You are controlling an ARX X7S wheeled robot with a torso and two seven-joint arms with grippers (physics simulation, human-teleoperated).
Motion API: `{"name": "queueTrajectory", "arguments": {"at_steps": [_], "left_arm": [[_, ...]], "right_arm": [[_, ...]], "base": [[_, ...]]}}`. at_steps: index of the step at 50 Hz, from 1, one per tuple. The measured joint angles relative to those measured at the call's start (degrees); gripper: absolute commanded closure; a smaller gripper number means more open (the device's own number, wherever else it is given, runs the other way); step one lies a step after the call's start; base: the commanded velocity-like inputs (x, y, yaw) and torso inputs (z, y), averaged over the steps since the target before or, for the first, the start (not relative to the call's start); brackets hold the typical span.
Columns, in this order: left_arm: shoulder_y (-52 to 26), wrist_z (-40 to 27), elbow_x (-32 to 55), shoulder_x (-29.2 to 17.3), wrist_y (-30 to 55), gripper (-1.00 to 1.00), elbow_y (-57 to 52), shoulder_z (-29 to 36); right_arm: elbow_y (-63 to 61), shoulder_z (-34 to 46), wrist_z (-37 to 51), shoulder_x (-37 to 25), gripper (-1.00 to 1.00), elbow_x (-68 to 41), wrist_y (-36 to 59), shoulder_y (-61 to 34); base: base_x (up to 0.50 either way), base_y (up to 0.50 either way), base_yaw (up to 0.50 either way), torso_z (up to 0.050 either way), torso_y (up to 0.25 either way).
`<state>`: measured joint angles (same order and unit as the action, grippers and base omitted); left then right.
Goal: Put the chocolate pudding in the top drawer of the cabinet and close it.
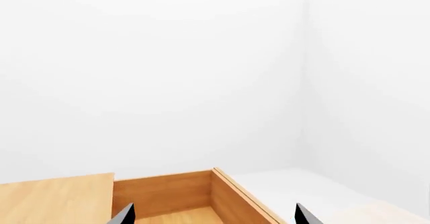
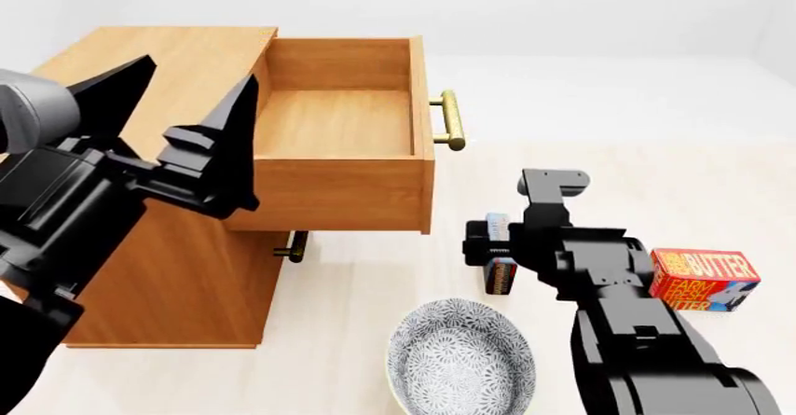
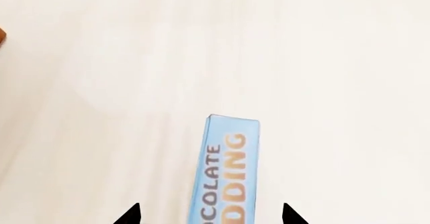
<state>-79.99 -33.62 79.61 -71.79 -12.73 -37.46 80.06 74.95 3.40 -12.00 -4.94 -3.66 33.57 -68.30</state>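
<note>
White walls and pale floor surround the cabinet (image 2: 162, 275), whose top drawer (image 2: 342, 154) stands open and empty. Right claw (image 3: 209, 216) straddles the chocolate pudding (image 3: 225, 173), spread wide, not yet gripping; left claw (image 1: 209, 218) gapes empty beside the drawer. Grasping, loading and closing remain.

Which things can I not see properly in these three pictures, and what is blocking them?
- Chocolate pudding: head view, its middle behind the right gripper's finger; right wrist view, its near end cut off by the picture edge.
- Lower drawer handle: head view, mostly hidden under the open top drawer.
- Left gripper: left wrist view, only the fingertips show.
- Patterned bowl: head view, cut by the bottom edge.
</note>
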Motion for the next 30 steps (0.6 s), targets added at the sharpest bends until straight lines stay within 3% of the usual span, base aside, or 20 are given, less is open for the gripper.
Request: {"name": "queueTrajectory", "arguments": {"at_steps": [30], "left_arm": [[1.35, 0.4, -0.9, 0.44, -0.43, -1.0, 0.53, -0.01]], "right_arm": [[0.04, -2.45, 0.04, -0.09, -1.0, 3.15, -0.38, 2.7]], "base": [[0.0, 0.0, 0.0, 0.0, 0.0]]}}
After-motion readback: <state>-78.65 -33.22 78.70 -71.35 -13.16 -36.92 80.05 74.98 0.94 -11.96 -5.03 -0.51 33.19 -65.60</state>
